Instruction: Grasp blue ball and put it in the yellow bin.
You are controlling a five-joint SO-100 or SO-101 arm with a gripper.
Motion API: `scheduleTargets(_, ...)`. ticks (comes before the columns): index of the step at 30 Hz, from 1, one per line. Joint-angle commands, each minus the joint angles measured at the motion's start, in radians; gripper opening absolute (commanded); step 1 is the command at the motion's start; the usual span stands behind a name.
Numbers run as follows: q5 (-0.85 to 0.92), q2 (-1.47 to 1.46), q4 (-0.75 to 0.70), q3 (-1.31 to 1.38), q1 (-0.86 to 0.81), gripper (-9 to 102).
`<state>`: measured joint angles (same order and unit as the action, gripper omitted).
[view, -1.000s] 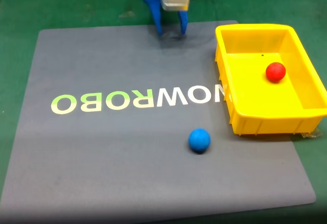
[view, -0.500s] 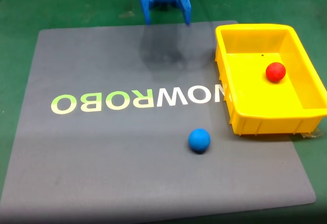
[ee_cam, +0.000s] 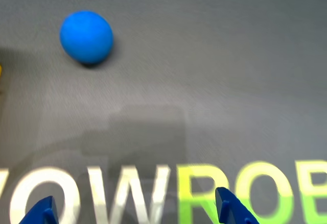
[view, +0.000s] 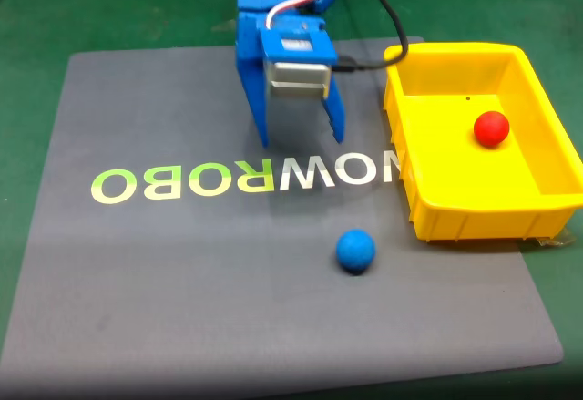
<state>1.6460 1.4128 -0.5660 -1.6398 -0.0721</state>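
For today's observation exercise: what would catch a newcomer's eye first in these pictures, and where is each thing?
The bright yellow bin at the mat's right edge stands out first, with a red ball inside. Next, the blue ball lies alone on the grey mat just left of the bin's near corner. The blue gripper hangs open above the lettering.

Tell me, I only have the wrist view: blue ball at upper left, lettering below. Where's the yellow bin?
Observer: In the fixed view the yellow bin sits at the mat's right edge, its near wall just right of the blue ball.
Operator: Anything in it?
Observer: A red ball lies inside, toward the far right.
Operator: How are my jaws?
Observer: The gripper is open, over the white lettering, well short of the ball.
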Motion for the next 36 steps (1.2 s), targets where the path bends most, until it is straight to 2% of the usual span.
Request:
scheduleTargets(1, -0.028, -0.067, 0.028, 0.16, 0.031, 35)
scheduleTargets(14, -0.055, -0.383, 0.028, 0.479, 0.089, 35)
scheduleTargets(36, -0.104, -0.718, 0.04, 0.842, 0.121, 35)
